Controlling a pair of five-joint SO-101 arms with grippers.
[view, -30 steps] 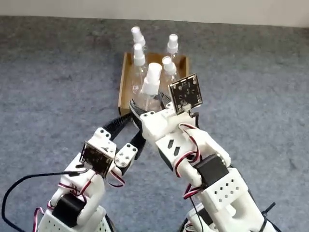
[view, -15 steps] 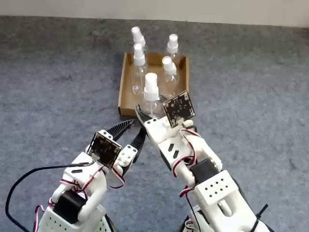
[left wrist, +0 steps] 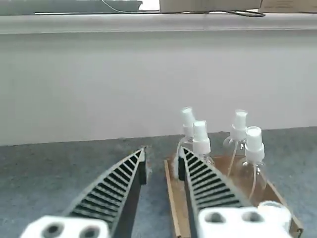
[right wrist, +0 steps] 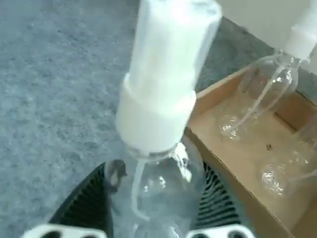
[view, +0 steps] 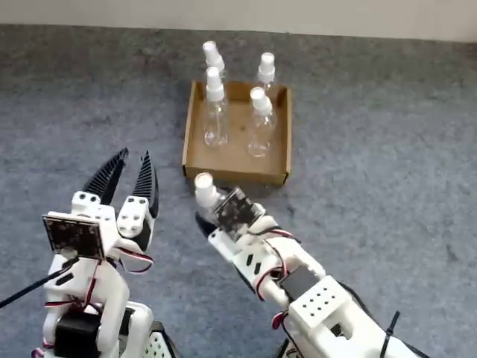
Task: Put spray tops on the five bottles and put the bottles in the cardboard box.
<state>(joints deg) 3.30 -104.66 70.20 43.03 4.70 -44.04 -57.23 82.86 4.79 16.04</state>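
Note:
The cardboard box [view: 277,133] sits mid-table on the grey carpet. Two clear bottles with white spray tops stand inside it [view: 215,112] [view: 260,121], and two more [view: 212,56] [view: 266,68] rise at its far edge. My right gripper [view: 209,210] [right wrist: 156,193] is shut on a fifth bottle [view: 204,187] [right wrist: 158,183], which has its spray top [right wrist: 166,69] on. It holds this bottle just in front of the box's near wall. My left gripper [view: 128,173] [left wrist: 161,156] is open and holds nothing, left of the box, pointing towards the far side of the table.
Grey carpet [view: 387,149] covers the table all around the box. A pale wall [left wrist: 148,84] runs along the far side.
My right arm has drawn back from above the box with the bottle, which is now lower and in front of the near wall. My left arm swung away to the left.

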